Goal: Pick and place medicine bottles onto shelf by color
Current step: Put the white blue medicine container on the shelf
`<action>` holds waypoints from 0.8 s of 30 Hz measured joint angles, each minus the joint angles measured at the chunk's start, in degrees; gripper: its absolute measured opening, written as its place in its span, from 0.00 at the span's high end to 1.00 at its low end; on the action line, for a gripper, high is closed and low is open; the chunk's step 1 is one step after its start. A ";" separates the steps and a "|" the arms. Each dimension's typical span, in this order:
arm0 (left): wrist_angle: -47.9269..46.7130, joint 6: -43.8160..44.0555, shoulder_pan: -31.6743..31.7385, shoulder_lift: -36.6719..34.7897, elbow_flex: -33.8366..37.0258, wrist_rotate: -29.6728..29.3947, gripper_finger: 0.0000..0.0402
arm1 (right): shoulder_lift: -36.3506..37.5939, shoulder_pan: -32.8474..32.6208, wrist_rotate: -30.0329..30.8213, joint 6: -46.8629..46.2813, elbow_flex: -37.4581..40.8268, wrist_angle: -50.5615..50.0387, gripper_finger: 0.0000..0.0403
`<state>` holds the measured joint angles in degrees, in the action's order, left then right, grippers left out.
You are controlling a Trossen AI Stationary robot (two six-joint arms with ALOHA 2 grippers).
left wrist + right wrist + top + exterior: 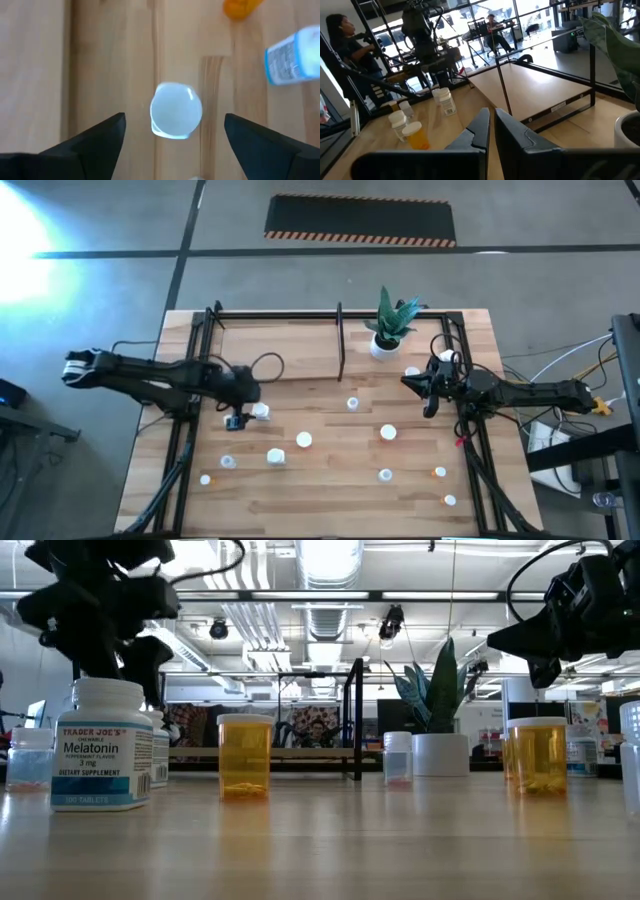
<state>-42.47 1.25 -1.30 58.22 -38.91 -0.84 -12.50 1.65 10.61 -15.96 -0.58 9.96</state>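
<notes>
Now the left gripper (236,420) hangs over the left half of the table, its fingers (100,137) spread wide apart and gripping nothing. Directly beneath, between the two fingertips but touching neither, stands a white bottle (176,110), seen cap-up on the bare wood. From above, this white bottle (260,411) sits just beside the gripper, in front of the shelf (290,345) rather than on it. Another white bottle with a blue label (295,62) and an orange bottle (240,7) lie farther off on the tabletop.

Across the table, the right gripper (432,392) waits near the plant pot (383,346), its fingers (479,131) pressed together and empty. A small white bottle (412,371) stands just beside it.

The remaining bottles are scattered over the front of the table, well apart from one another: a white one (303,440) near the middle, an orange one (439,473) toward the right. At table height, a big Melatonin bottle (101,744) stands in front of the left arm, with an orange vial (244,757) beside it.
</notes>
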 joint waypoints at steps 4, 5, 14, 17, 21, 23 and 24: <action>2.81 -0.12 0.00 3.77 1.21 0.05 0.19 | -0.04 0.00 -0.02 0.02 0.00 0.00 0.96; 3.69 -0.22 -0.01 4.51 1.51 0.15 0.19 | -0.04 0.00 -0.01 0.04 0.00 0.00 0.96; 6.66 -1.30 -0.04 7.62 1.46 -0.79 0.34 | -0.04 0.00 -0.02 0.06 0.00 -0.04 0.96; 6.45 -1.64 -0.04 8.07 1.57 -0.81 0.43 | -0.04 0.00 -0.02 0.06 0.00 -0.12 0.96; 6.37 -2.02 -0.04 7.99 0.59 -0.96 0.57 | -0.04 0.00 0.00 0.06 0.00 -0.24 0.96; 5.75 -2.08 -0.04 7.31 -0.42 -0.96 0.62 | -0.04 0.00 -0.02 0.06 0.00 -0.24 0.96; 5.07 -1.98 -0.04 6.97 -1.06 -0.95 0.63 | -0.04 0.00 0.00 0.06 0.00 -0.25 0.96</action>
<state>-37.40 -0.73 -1.34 65.19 -39.97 -1.79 -12.53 1.65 10.61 -15.90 -0.58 9.71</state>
